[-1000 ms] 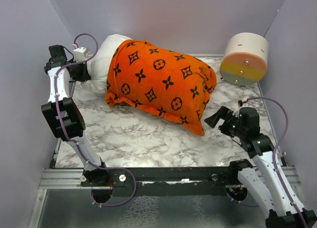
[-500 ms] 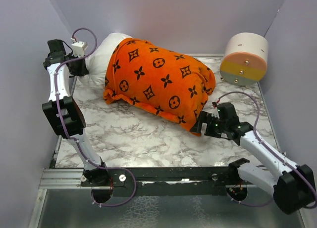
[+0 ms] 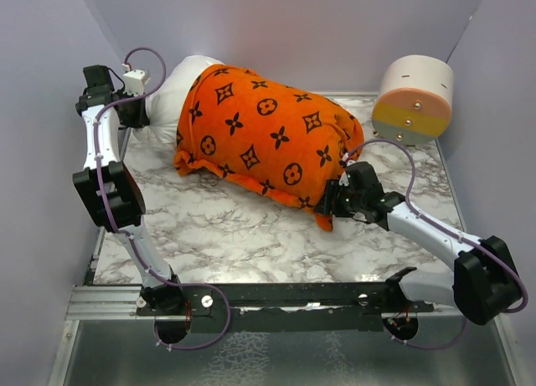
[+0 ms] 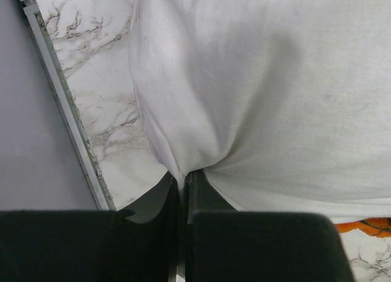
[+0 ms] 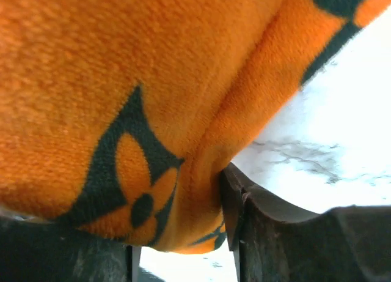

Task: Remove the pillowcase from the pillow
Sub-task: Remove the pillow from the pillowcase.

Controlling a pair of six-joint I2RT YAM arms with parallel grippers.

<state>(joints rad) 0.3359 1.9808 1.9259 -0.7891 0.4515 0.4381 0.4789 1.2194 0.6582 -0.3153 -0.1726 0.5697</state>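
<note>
Reaching in over the last second, your right hand (image 3: 332,203) now straddles the orange pillowcase's (image 3: 268,135) near corner on the desk (image 3: 226,231), jaws narrowing, grip uncertain; your left hand (image 4: 182,179) pinches the white pillow (image 3: 178,89) back-left, so pulling looks next

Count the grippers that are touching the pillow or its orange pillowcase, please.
2. The left gripper pinches the white pillow at the far left. The right gripper has its jaws around the near right corner of the pillowcase. Neither is hidden.
</note>
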